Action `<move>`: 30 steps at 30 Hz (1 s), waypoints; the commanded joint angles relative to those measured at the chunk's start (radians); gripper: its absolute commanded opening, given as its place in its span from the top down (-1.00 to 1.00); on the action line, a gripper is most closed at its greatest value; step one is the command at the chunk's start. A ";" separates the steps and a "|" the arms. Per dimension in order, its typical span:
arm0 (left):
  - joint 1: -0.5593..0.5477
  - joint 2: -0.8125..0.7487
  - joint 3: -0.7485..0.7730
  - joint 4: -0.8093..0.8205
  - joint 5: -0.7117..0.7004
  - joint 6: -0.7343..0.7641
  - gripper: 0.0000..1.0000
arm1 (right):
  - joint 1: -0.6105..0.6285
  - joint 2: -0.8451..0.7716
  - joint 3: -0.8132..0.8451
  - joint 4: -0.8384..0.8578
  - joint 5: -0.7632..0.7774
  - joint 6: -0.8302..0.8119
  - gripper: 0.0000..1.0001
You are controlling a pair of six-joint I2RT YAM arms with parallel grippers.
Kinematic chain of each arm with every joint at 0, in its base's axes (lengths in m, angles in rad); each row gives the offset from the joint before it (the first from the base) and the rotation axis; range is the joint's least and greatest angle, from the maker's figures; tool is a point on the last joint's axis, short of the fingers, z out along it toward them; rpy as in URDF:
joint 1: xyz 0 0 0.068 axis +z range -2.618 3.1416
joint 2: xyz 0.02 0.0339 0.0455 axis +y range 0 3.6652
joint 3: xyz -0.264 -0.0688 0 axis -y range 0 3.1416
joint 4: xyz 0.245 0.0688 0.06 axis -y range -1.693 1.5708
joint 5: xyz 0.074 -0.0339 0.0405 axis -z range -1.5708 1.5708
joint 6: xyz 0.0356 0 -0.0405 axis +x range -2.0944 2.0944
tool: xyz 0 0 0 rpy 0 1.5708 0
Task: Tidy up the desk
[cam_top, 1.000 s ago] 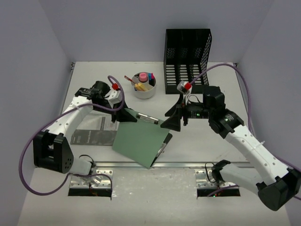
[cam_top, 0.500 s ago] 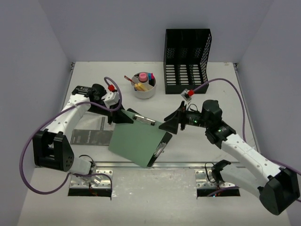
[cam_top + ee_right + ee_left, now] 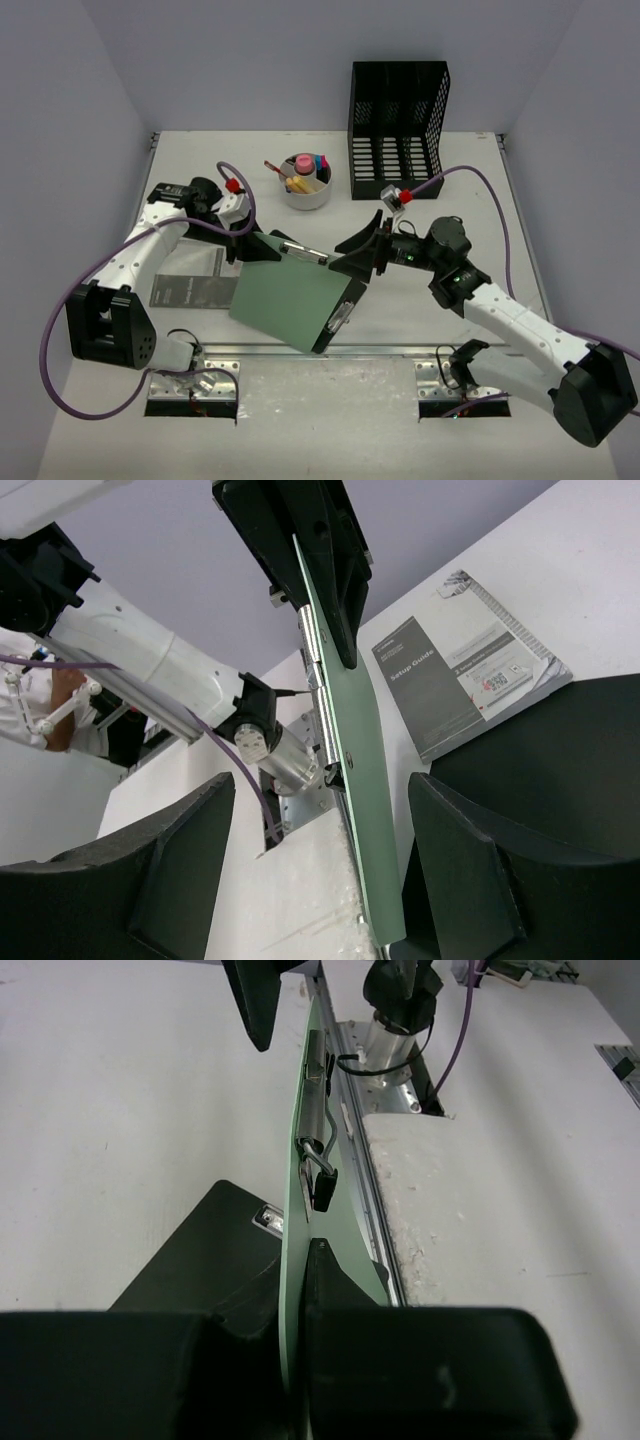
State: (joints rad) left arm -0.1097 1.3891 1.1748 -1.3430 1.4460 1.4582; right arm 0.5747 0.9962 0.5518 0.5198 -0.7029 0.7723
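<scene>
seemingly a hand-over is under way: the left gripper [image 3: 243, 243] is clamped tight on one corner of the green clipboard [image 3: 295, 300], holding it tilted on edge over the bench [image 3: 480, 190], the white top spread under both arms with its metal rail at the near edge. the right gripper [image 3: 362, 252] stands wide, a finger on each side of the board's clip end, gripping nothing. next, i judge, it should close squarely on that edge before the left lets go, then carry the board toward the black file rack [image 3: 398, 100].
</scene>
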 commanded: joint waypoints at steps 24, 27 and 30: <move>0.016 -0.045 0.092 0.038 0.264 -0.041 1.00 | 0.036 0.107 0.085 0.144 0.052 -0.105 -0.03; 0.016 -0.045 0.094 0.038 0.264 -0.041 1.00 | 0.045 0.125 0.102 0.149 0.046 -0.111 0.20; 0.016 -0.047 0.098 0.036 0.264 -0.042 1.00 | 0.051 0.134 0.111 0.138 0.042 -0.123 0.78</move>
State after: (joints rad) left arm -0.1043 1.3735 1.2251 -1.3350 1.4399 1.3834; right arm 0.6167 1.1213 0.6132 0.5987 -0.6632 0.6834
